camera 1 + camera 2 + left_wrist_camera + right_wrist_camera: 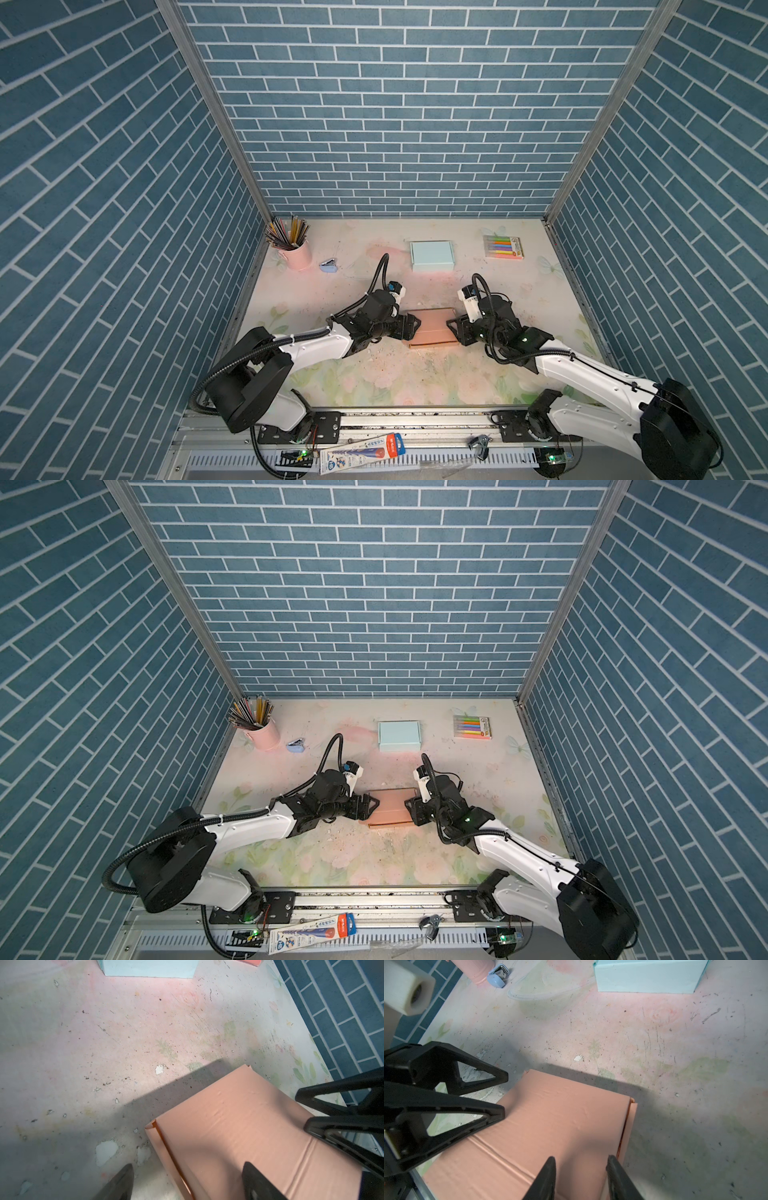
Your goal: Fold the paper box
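Note:
The salmon-pink paper box [432, 332] [390, 808] lies closed and flat on the table between my two grippers. Its lid [239, 1118] shows creases, and its front flap edge [630, 1126] stands slightly proud. My left gripper [413, 326] [189, 1180] is open at the box's left end, one finger over the lid and the other over bare table beside that end. My right gripper [451, 328] [582, 1172] is at the right end, jaws partly apart just above the lid near the front corner, holding nothing.
A light blue box [432, 255] sits behind the pink one. Further back are a pink pencil cup [297, 251], a small blue stapler [329, 266] and a pack of markers [503, 247]. Blue brick walls enclose the table on three sides.

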